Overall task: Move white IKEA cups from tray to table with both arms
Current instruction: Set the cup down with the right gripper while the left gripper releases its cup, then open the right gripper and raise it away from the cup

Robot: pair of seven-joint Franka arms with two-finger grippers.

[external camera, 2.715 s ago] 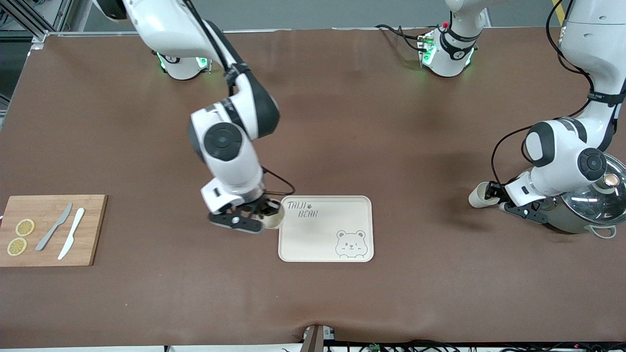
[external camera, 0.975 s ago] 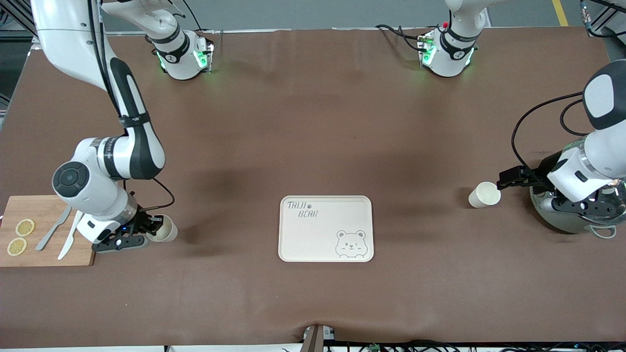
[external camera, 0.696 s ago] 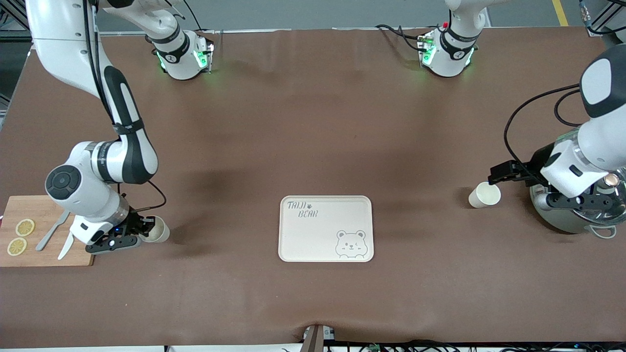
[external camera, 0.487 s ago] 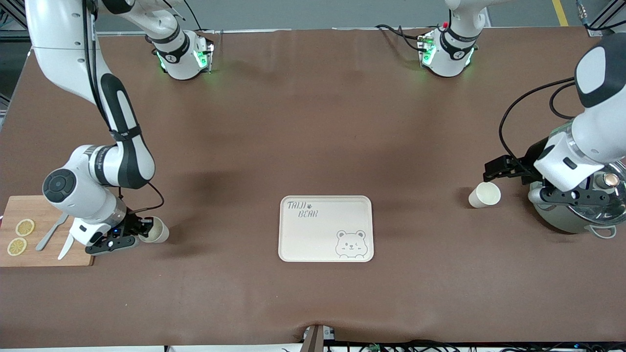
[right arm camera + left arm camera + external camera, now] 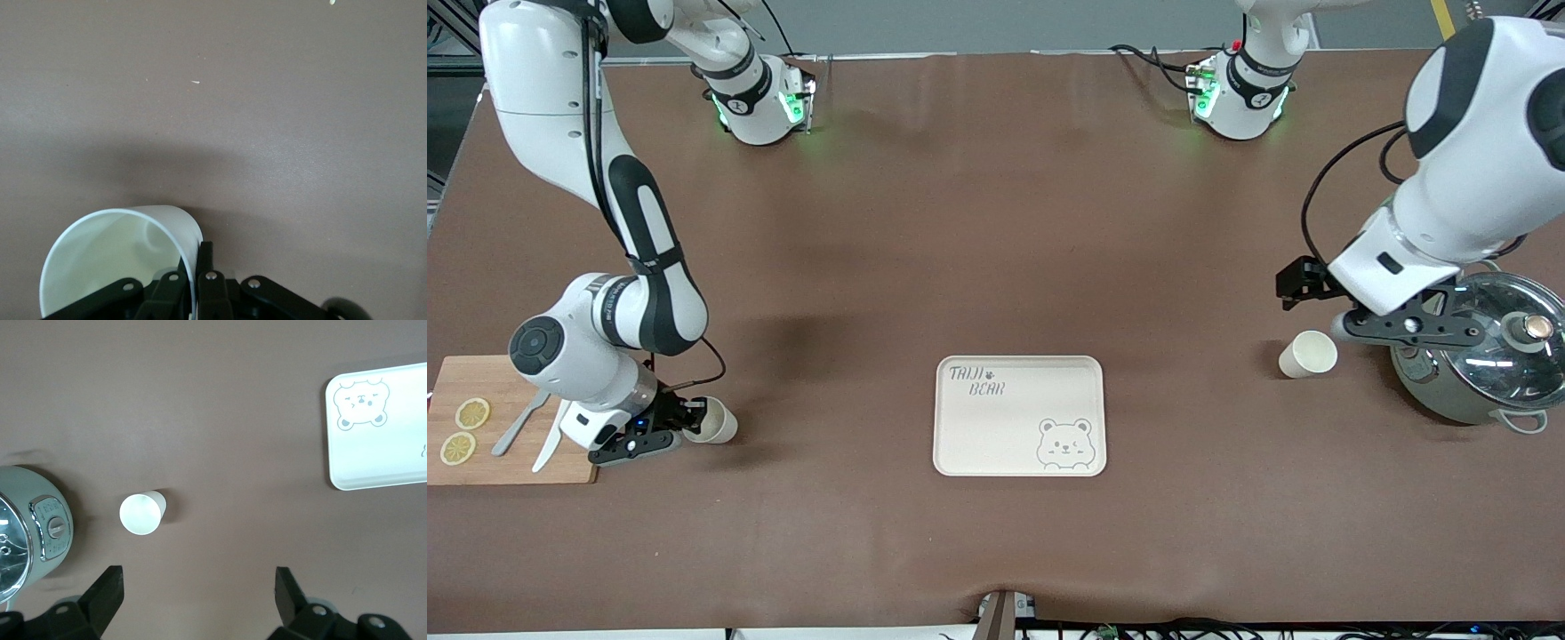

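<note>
1. The table (image 5: 996, 249) is covered in brown and carries everything else.
2. The right arm (image 5: 596, 293) reaches down toward its own end of the table, beside the cutting board (image 5: 480, 391).
3. The left arm (image 5: 1467, 178) hangs raised over its end of the table, above the pot (image 5: 1476, 382).
4. The pot has a glass lid and stands at the left arm's end of the table.
5. The tray (image 5: 1019, 416), printed with a bear, lies mid-table between the two cups.
6. The cutting board holds two knives and two lemon slices.
7. The right gripper (image 5: 685, 420) is low at the table, pinching the wall of one cup (image 5: 713, 421), one finger inside the rim.
8. The left gripper (image 5: 197, 583) is spread wide and holds nothing; it hovers above the other cup.
9. The other cup (image 5: 1307, 354) stands upright on the table, just beside the pot, free of any grip.
</note>
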